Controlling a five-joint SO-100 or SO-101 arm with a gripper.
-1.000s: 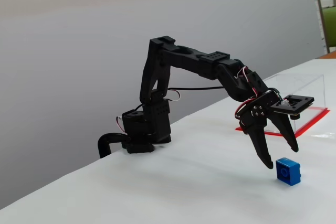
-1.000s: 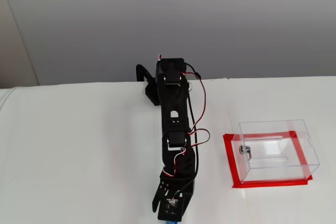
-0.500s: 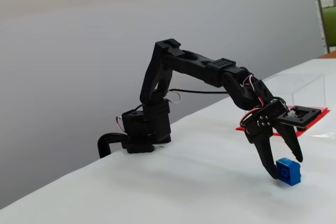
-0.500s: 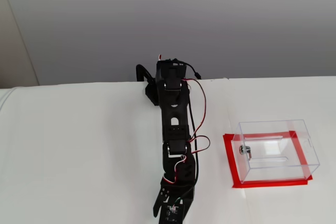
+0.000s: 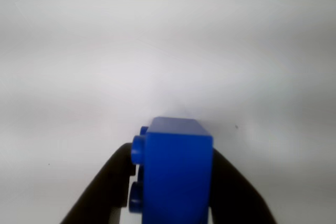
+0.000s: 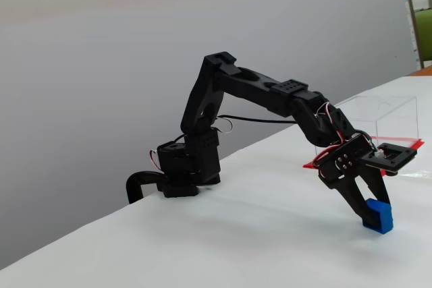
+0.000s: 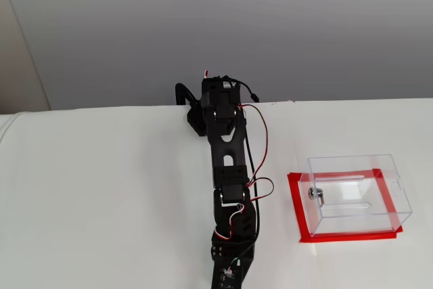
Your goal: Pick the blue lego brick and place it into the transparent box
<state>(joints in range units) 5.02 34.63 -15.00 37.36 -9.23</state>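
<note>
The blue lego brick [image 5: 176, 177] sits between my gripper's [image 5: 173, 156] two black fingers, studs facing left in the wrist view. The gripper is shut on it. In a fixed view, the gripper [image 6: 371, 212] points down and holds the brick [image 6: 379, 216] at or just above the white table; I cannot tell which. The transparent box [image 6: 386, 116] stands behind the gripper on a red-edged base. In the other fixed view the box [image 7: 355, 194] is right of my arm [image 7: 230, 194]. There the brick and fingertips are cut off below the frame.
A small silver metal cylinder [image 7: 314, 194] lies inside the box near its left wall. The arm's base [image 6: 182, 166] is clamped at the table's far edge. The white table [image 7: 101, 201] spreads to the left of the arm.
</note>
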